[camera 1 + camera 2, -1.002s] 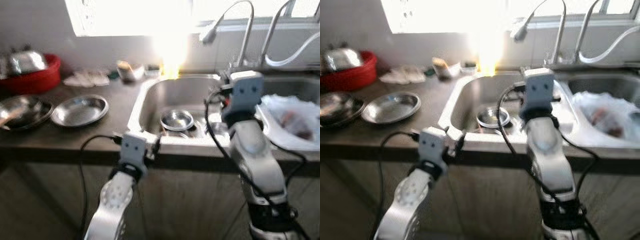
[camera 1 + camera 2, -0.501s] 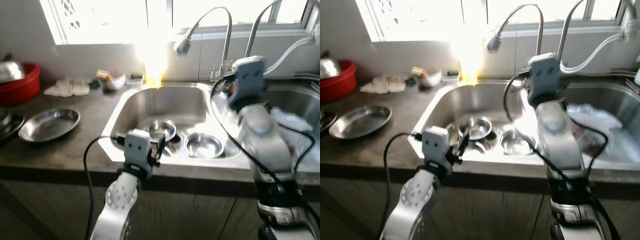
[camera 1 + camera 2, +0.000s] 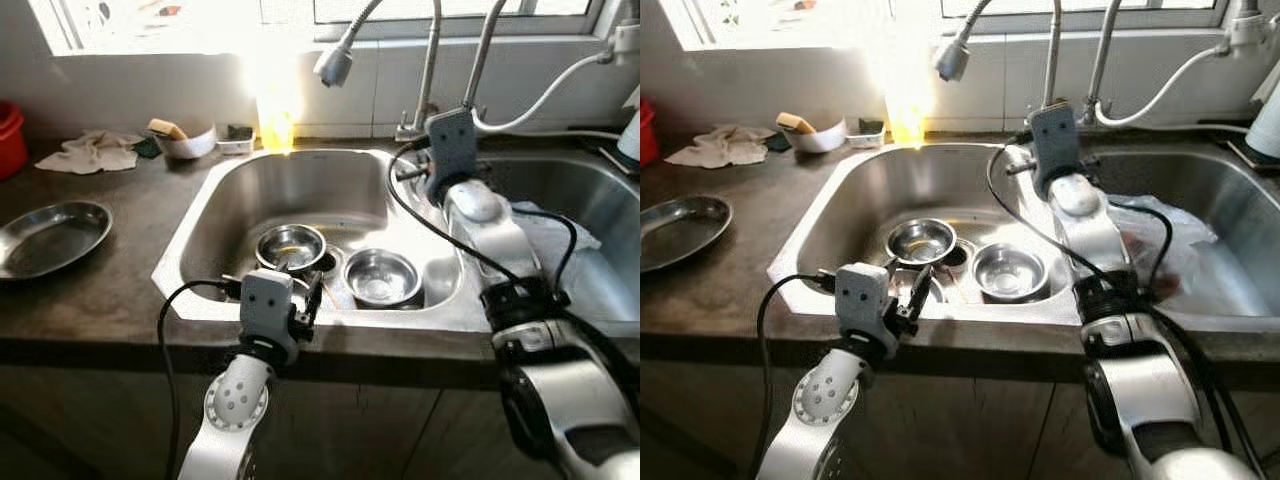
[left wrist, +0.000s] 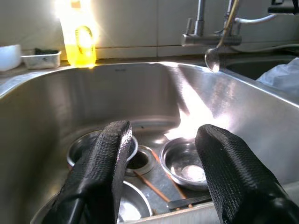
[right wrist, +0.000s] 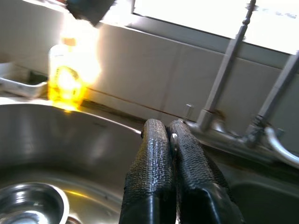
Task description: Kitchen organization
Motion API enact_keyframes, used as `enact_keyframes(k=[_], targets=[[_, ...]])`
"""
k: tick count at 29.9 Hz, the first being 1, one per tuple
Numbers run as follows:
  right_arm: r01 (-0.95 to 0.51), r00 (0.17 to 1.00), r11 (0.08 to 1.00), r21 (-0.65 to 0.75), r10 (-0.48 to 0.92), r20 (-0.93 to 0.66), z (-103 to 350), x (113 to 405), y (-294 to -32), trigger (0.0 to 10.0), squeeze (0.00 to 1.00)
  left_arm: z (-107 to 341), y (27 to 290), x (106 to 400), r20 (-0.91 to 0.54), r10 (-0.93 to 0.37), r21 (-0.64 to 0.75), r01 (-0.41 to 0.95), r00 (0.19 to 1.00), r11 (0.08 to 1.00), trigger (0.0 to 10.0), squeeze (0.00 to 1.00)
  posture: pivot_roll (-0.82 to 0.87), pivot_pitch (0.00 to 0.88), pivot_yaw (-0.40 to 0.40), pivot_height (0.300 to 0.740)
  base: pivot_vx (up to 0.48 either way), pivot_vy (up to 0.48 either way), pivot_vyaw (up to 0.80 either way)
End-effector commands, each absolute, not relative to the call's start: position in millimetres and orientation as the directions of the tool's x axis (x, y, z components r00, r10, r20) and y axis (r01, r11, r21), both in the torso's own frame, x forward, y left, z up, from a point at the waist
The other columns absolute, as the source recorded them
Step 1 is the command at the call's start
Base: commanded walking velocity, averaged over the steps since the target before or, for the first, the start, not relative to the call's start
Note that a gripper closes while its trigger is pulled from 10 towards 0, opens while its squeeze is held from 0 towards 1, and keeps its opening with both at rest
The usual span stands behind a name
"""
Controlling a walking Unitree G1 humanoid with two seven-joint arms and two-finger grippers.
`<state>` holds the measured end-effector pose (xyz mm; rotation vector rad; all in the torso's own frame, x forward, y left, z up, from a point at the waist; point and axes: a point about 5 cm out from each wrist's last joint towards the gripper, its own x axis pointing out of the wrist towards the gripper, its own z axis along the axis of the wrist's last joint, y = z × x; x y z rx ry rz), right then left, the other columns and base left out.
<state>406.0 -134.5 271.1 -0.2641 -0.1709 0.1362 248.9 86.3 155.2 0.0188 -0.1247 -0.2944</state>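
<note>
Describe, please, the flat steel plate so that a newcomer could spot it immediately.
Start at the left sink basin and move left along the dark countertop. The steel plate lies there. Unlike the small round bowls in the basin, it is wide, shallow and oval.

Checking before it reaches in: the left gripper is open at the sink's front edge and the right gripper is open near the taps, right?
Not quite. The right gripper is shut, fingers pressed together in the right wrist view. The left gripper is open at the sink's front edge.

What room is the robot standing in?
Most likely a home kitchen. It faces a shiny steel double sink with small round steel bowls lying in the basin, curved metal taps under a bright window, and a dark countertop holding an oval steel plate.
</note>
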Motion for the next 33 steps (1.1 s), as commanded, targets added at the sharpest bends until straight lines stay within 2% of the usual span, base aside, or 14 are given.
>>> enact_keyframes(k=[1,8,17,21,22,23,24,33], targets=[[-0.131,0.978,0.951,-0.279,0.171,0.123,268.4,409.8,-131.7,10.0,0.00,158.3,90.3,247.4,0.123,-0.267,0.046,0.263,0.956,0.964,10.0,0.00,0.10,0.087,-0.029,0.740,0.000,0.000,0.00],[-0.179,0.981,0.931,-0.319,0.191,0.007,249.2,418.9,-122.1,10.0,0.00,158.4,95.1,245.4,0.119,-0.243,0.058,0.237,0.963,0.970,10.0,0.00,0.12,0.097,-0.038,0.740,0.000,0.000,0.00],[-0.355,0.934,0.897,-0.264,0.326,-0.149,207.3,414.3,-94.9,10.0,0.00,159.3,95.9,243.6,0.117,-0.240,0.058,0.234,0.964,0.970,10.0,0.00,0.13,0.090,-0.043,0.740,0.000,0.000,0.00],[-0.379,0.924,0.887,-0.264,0.345,-0.165,200.9,412.3,-92.4,10.0,0.00,159.4,94.9,244.1,0.118,-0.245,0.056,0.239,0.962,0.969,10.0,0.00,0.13,0.087,-0.040,0.740,0.000,0.000,0.00],[-0.382,0.923,0.886,-0.264,0.348,-0.168,199.0,411.9,-92.3,10.0,0.13,159.5,94.7,244.5,0.117,-0.246,0.056,0.241,0.962,0.969,10.0,0.00,0.12,0.087,-0.039,0.740,0.000,0.000,0.00],[-0.390,0.919,0.883,-0.261,0.355,-0.171,197.4,411.3,-92.1,10.0,0.13,159.8,94.8,245.0,0.118,-0.247,0.056,0.242,0.962,0.969,10.0,0.00,0.12,0.087,-0.036,0.740,0.000,0.000,0.00],[-0.395,0.918,0.878,-0.271,0.361,-0.168,196.2,411.0,-92.7,10.0,1.00,159.8,95.2,246.3,0.118,-0.248,0.057,0.243,0.962,0.968,10.0,0.00,0.12,0.087,-0.033,0.740,0.000,0.000,0.00],[-0.363,0.932,0.891,-0.274,0.341,-0.125,198.9,411.9,-100.5,10.0,1.00,160.5,93.1,249.9,0.123,-0.253,0.052,0.249,0.960,0.967,10.0,0.00,0.11,0.075,-0.026,0.740,0.000,0.000,0.00]])
